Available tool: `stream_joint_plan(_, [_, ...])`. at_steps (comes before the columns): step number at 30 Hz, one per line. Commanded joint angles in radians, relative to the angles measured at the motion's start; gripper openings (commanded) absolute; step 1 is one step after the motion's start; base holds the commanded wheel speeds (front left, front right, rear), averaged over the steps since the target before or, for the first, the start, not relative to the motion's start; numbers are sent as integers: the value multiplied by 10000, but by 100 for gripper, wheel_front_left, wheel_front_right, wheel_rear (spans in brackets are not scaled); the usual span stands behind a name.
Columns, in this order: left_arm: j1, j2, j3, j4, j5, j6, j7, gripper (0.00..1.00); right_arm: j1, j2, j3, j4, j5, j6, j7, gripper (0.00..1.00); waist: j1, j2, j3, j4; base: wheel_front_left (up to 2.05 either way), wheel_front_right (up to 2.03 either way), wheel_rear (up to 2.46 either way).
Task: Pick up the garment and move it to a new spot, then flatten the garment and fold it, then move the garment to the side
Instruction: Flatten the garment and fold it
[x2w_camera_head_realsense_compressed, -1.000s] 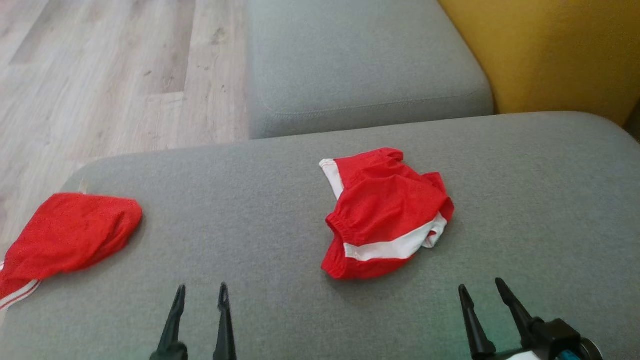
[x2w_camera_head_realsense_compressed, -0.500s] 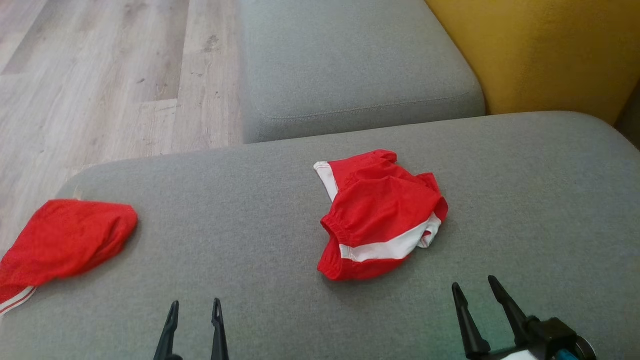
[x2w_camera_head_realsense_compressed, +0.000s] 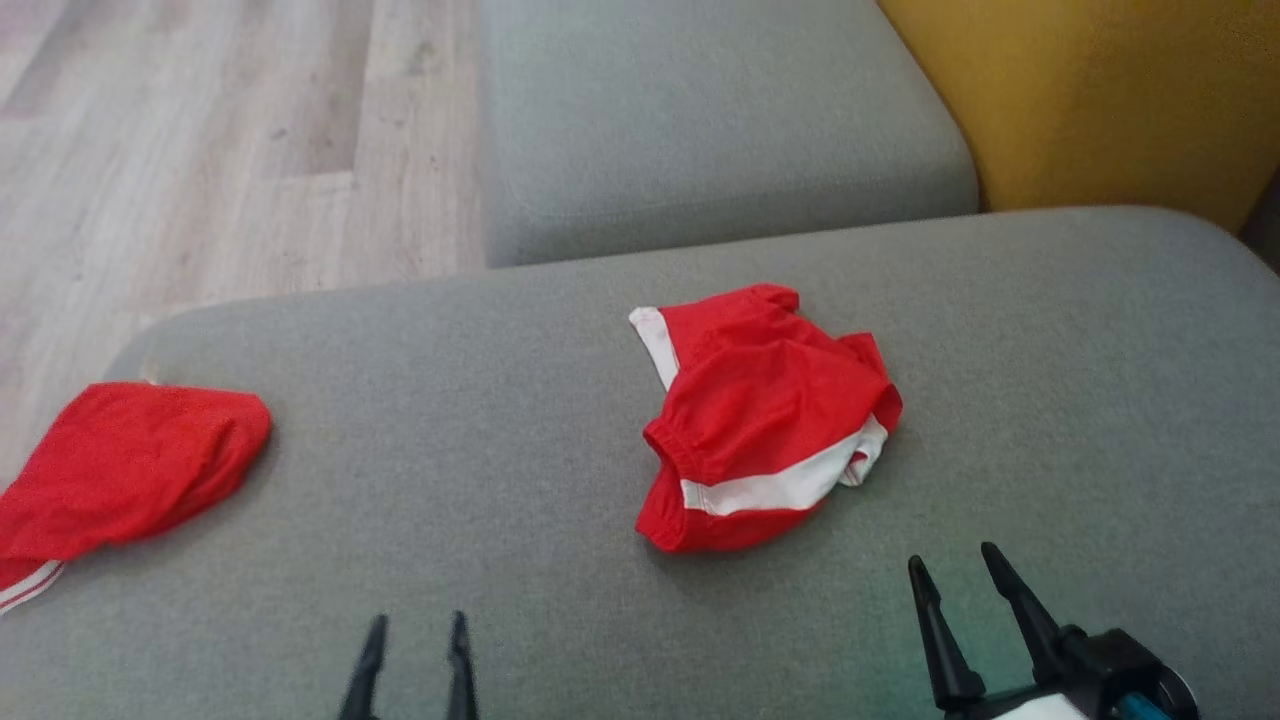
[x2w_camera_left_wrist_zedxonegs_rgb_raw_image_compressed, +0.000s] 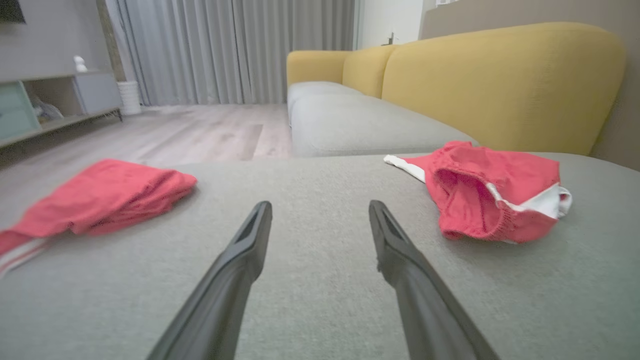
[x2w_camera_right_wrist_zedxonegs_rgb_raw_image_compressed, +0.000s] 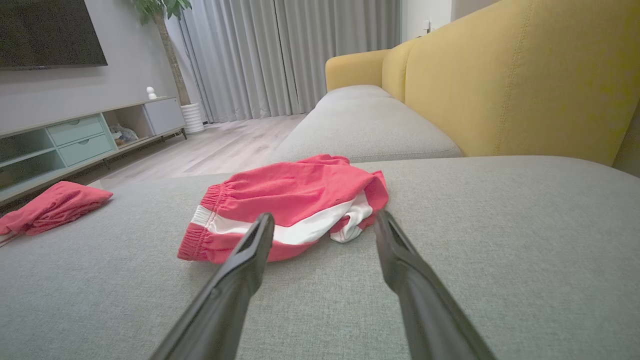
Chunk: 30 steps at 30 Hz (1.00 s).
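Garment is seen in red w/ red-&-white striped trim; cloth bundle is coloured red w/ white band; seat cushion is done in grey, backrest in yellow.

Bare grey cushion lay open between a red striped-trim garment at its left edge and red-and-white shorts mid-cushion; a yellow backrest walled the far right.

Grey sofa; wood floor; grey curtains
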Motion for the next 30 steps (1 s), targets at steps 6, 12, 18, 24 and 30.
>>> stream_joint_plan(6, [-1753, -67, -781, 722, -1285, -576, -95, 100, -699, -274, 319, -426, 66, 75, -61, 100, 0, 0, 638, -363, 0, 0, 0])
stream_joint_plan(12, [-3451, -67, -2361, 2233, -3101, -1441, -94, 100, -1042, -340, 534, -435, 79, 75, -61, 100, 0, 0, 1167, -1038, 0, 0, 0])
stream_joint_plan(18, [-5054, -68, -3558, 3799, -4592, -1711, 176, 100, -1319, -451, 902, -442, 87, 75, -61, 100, 0, 0, 1518, -1820, 0, 0, 0])
stream_joint_plan(24, [-6025, -68, -4165, 4956, -6079, -2012, 259, 100, -1502, -519, 1084, -441, 112, 75, -61, 100, 0, 0, 1817, -2517, 0, 0, 0])
stream_joint_plan(30, [-6538, -68, -4529, 5535, -6642, -2309, 108, 0, -1562, -550, 1142, -382, 133, 75, -61, 100, 0, 0, 1903, -2857, 0, 0, 0])
